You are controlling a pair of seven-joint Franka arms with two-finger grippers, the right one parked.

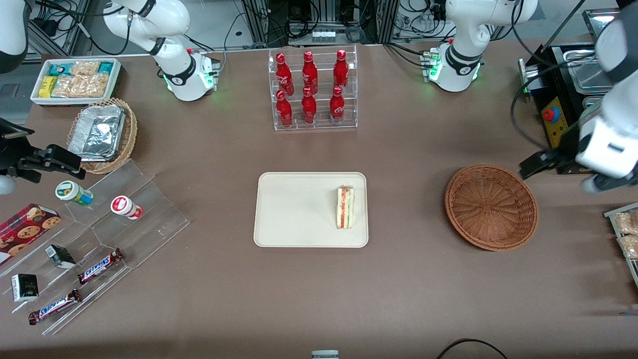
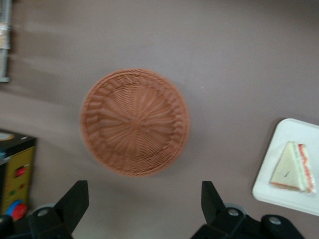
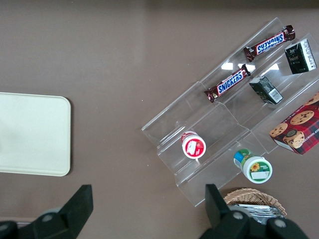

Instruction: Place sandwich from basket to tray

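The sandwich is lying on the tray, at the edge nearest the basket, its long axis running toward and away from the front camera. The basket is sitting empty on the surface, well apart from the tray toward the working arm's end. The hand is hovering above the basket's rim with fingers spread apart and empty; its tips are fully visible in the wrist view.
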